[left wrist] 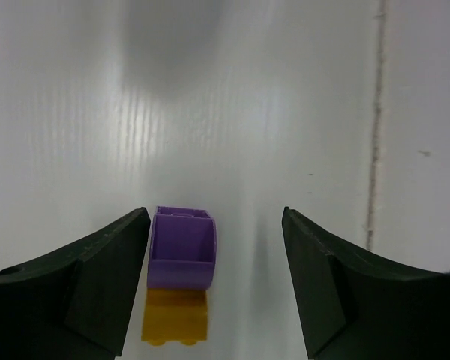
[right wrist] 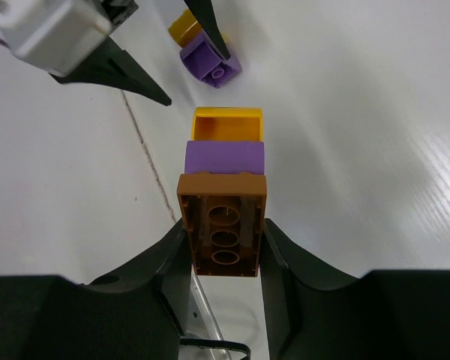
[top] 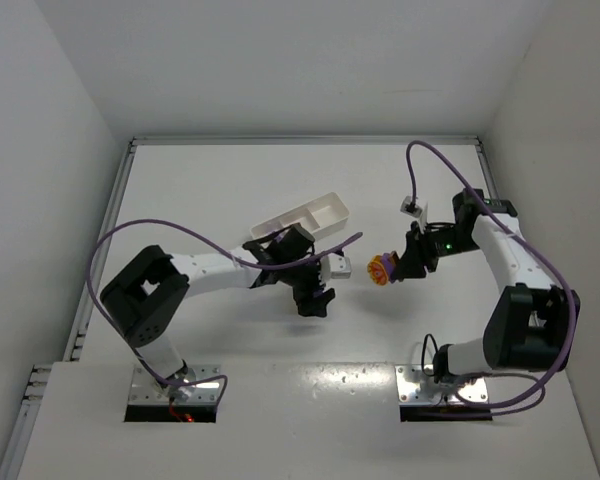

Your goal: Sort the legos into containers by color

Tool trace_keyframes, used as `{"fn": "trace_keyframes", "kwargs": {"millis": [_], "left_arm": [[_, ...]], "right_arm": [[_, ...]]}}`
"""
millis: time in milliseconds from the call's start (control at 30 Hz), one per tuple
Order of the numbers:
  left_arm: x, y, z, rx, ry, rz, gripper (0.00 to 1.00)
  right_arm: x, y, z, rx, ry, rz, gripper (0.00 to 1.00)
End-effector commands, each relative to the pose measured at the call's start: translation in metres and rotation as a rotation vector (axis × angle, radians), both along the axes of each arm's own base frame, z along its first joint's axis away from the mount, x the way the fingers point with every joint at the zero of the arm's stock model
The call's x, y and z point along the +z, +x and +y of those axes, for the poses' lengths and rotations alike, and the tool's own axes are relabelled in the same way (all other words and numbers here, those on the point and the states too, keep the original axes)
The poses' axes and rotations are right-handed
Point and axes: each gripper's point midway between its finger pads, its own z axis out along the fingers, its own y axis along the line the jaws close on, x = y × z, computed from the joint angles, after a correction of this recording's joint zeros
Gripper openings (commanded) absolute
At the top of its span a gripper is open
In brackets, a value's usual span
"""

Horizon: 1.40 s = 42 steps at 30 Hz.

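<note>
My right gripper (right wrist: pixel 225 225) is shut on an orange brick (right wrist: pixel 223 232) at the end of a stack with a purple brick (right wrist: pixel 225 157) and a yellow brick (right wrist: pixel 226 124), held above the table. The stack (top: pixel 382 268) hangs mid-table in the top view, at my right gripper (top: pixel 398 266). My left gripper (left wrist: pixel 216 214) is open, its fingers on either side of a purple brick (left wrist: pixel 181 247) joined to a yellow brick (left wrist: pixel 175 315) lying on the table, close to the left finger. That pair also shows in the right wrist view (right wrist: pixel 210 64). The white tray (top: pixel 325 200) lies behind my left gripper (top: pixel 318 303).
A seam in the table surface (left wrist: pixel 375 150) runs to the right of my left gripper. White walls enclose the table on three sides. Purple cables (top: pixel 130 230) loop over both arms. The left wrist's white camera housing (right wrist: pixel 52 30) shows in the right wrist view.
</note>
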Motion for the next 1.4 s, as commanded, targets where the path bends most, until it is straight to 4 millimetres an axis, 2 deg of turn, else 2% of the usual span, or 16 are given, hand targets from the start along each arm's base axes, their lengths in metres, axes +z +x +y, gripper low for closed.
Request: {"fn": "trace_keyframes", "kwargs": {"millis": [0, 100, 167, 233, 367, 533, 700, 1067, 1133, 1167, 1233, 1300, 1367], "left_arm": [[0.071, -0.016, -0.018, -0.139, -0.239, 0.039, 0.78], [0.124, -0.023, -0.023, -0.231, -0.381, 0.075, 0.78], [0.137, -0.029, -0.021, -0.275, -0.418, 0.171, 0.76], [0.152, -0.025, -0.024, -0.291, -0.454, 0.206, 0.75], [0.159, -0.014, -0.024, -0.288, -0.477, 0.275, 0.74], [0.158, -0.007, -0.031, -0.291, -0.478, 0.307, 0.74], [0.150, 0.000, -0.036, -0.267, -0.460, 0.317, 0.74], [0.152, 0.010, -0.044, -0.269, -0.465, 0.310, 0.72], [0.150, 0.011, -0.045, -0.269, -0.464, 0.311, 0.66], [0.155, 0.012, -0.046, -0.279, -0.473, 0.307, 0.60], [0.151, 0.012, -0.046, -0.272, -0.465, 0.324, 0.44], [0.151, 0.012, -0.046, -0.272, -0.465, 0.324, 0.37], [0.151, 0.012, -0.046, -0.272, -0.465, 0.324, 0.25]], "right_arm": [[0.020, -0.007, 0.010, 0.090, 0.101, -0.038, 0.06], [0.023, -0.012, 0.017, 0.141, 0.163, -0.007, 0.06], [0.026, -0.008, 0.022, 0.141, 0.196, 0.001, 0.06], [0.029, -0.007, 0.027, 0.157, 0.224, -0.029, 0.06], [0.036, -0.011, 0.037, 0.198, 0.246, -0.071, 0.06], [0.048, -0.004, 0.045, 0.213, 0.290, -0.109, 0.06], [0.054, -0.003, 0.057, 0.259, 0.308, -0.123, 0.06], [0.049, -0.009, 0.069, 0.317, 0.305, -0.093, 0.06], [0.049, -0.009, 0.069, 0.317, 0.305, -0.093, 0.06], [0.049, -0.009, 0.069, 0.317, 0.305, -0.093, 0.06], [0.047, -0.008, 0.069, 0.316, 0.306, -0.084, 0.06], [0.050, -0.006, 0.070, 0.315, 0.314, -0.094, 0.06], [0.050, -0.006, 0.070, 0.315, 0.314, -0.094, 0.06]]}}
